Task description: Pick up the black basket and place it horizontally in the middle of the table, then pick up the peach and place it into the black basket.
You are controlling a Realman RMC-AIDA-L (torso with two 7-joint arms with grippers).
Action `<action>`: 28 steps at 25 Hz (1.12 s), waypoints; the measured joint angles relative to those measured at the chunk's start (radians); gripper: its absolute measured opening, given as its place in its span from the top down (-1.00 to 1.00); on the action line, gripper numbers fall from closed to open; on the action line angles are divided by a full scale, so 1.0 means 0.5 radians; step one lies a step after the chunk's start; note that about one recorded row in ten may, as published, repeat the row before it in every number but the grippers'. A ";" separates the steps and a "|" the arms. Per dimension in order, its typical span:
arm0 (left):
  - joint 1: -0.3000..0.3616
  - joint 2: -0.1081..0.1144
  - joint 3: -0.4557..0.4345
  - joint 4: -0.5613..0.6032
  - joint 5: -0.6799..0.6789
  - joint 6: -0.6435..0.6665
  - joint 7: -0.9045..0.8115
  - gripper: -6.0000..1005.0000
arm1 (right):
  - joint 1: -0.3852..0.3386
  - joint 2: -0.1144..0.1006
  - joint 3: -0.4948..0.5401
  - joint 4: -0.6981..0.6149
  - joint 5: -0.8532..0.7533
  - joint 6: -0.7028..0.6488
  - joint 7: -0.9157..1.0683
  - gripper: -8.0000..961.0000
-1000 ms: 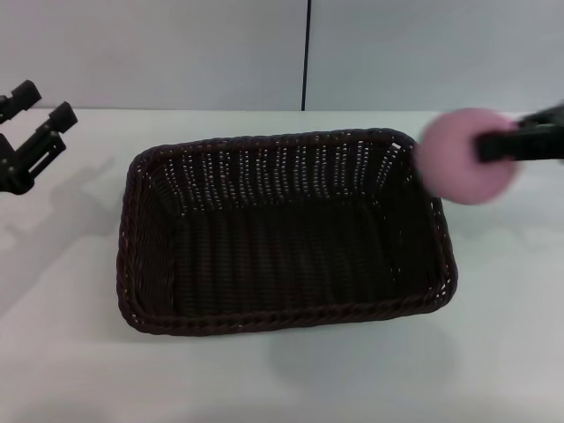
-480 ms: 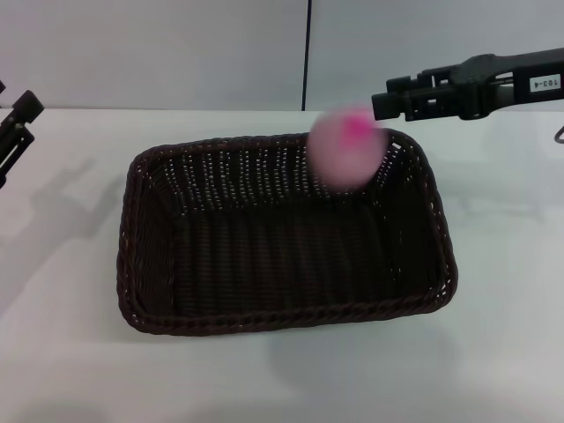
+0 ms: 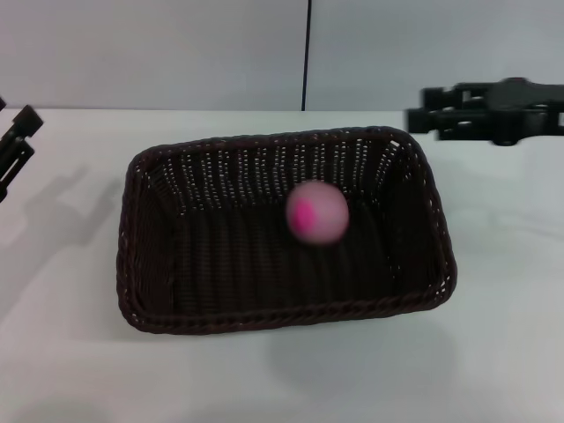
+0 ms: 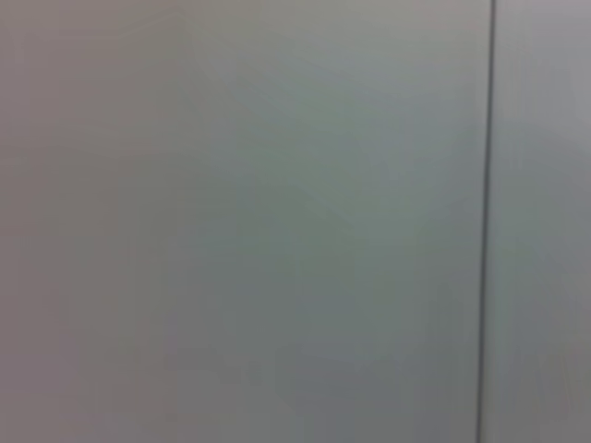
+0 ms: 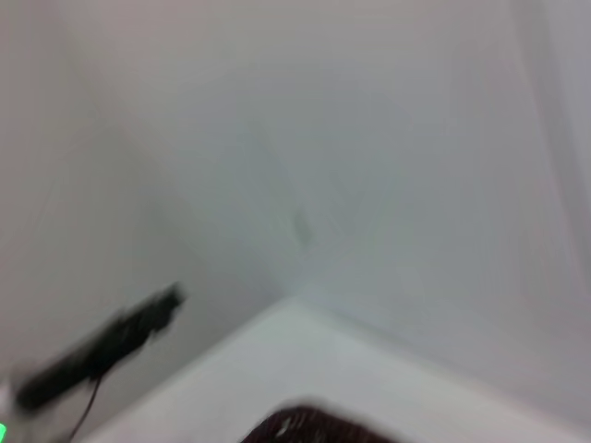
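peach (image 3: 317, 211) sits loose inside the black basket (image 3: 141, 264) mid-table (image 3: 70, 370), looks light, round, likely to roll, best pinched across its middle; right gripper (image 3: 421, 119) empty past the far corner, left gripper (image 3: 11, 150) moving slowly, claw states unclear.

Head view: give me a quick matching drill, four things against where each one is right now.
Things:
1. dusty-pink round peach
2. dark woven wicker basket
3. left gripper
4. right gripper

Places:
A. above the basket's far right corner
B. at the table's far left edge
C. inside the basket
D. on the middle of the white table

Pairs: 1-C, 2-D, 3-B, 4-A
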 joint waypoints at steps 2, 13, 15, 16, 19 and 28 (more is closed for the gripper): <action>-0.011 0.000 -0.034 -0.064 -0.005 0.022 0.040 -0.07 | -0.129 0.003 0.042 0.085 0.166 0.074 -0.172 -0.42; -0.087 -0.006 -0.590 -0.758 -0.025 0.311 0.534 -0.07 | -0.512 0.009 0.064 1.650 1.819 0.068 -2.175 -0.42; -0.087 -0.006 -0.590 -0.758 -0.025 0.311 0.534 -0.07 | -0.474 0.015 0.063 1.905 2.017 0.004 -2.377 -0.42; -0.087 -0.008 -0.681 -0.843 -0.026 0.372 0.611 -0.07 | -0.451 0.018 0.064 1.997 2.076 -0.021 -2.477 -0.42; -0.087 -0.010 -0.851 -1.047 -0.025 0.509 0.767 -0.07 | -0.382 0.022 0.078 2.160 2.128 -0.030 -2.695 -0.42; -0.115 -0.017 -0.959 -1.400 -0.025 0.559 1.098 -0.07 | -0.302 0.013 0.087 2.127 2.129 0.072 -2.732 -0.42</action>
